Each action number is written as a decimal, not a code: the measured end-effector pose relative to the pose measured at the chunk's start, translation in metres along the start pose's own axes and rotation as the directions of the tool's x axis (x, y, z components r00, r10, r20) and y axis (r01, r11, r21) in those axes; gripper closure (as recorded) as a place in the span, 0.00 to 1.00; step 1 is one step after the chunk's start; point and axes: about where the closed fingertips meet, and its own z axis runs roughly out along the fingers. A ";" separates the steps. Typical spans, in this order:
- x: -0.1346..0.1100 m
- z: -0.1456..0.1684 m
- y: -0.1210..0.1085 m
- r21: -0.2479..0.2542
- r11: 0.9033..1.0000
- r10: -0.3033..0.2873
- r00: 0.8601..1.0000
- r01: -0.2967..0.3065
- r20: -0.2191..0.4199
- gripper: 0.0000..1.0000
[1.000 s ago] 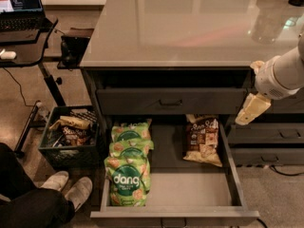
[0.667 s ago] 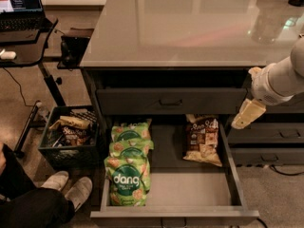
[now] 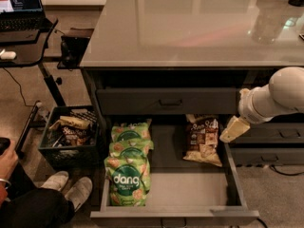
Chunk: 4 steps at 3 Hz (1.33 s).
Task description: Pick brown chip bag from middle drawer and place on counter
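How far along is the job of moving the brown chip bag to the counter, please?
Done: the drawer stands open, with the bag lying exposed at its right rear. In hand: the end effector hangs at the drawer's right wall, just beside the bag and not yet on it. Left: grasping the bag, lifting it out and setting it on the counter.

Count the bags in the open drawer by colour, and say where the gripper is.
Green bags: 3
Brown bag: 1
Total: 4
Gripper: at the drawer's right wall, just right of the brown bag.
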 end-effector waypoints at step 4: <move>0.023 0.149 0.021 -0.170 0.981 0.106 0.992 -0.093 0.067 0.00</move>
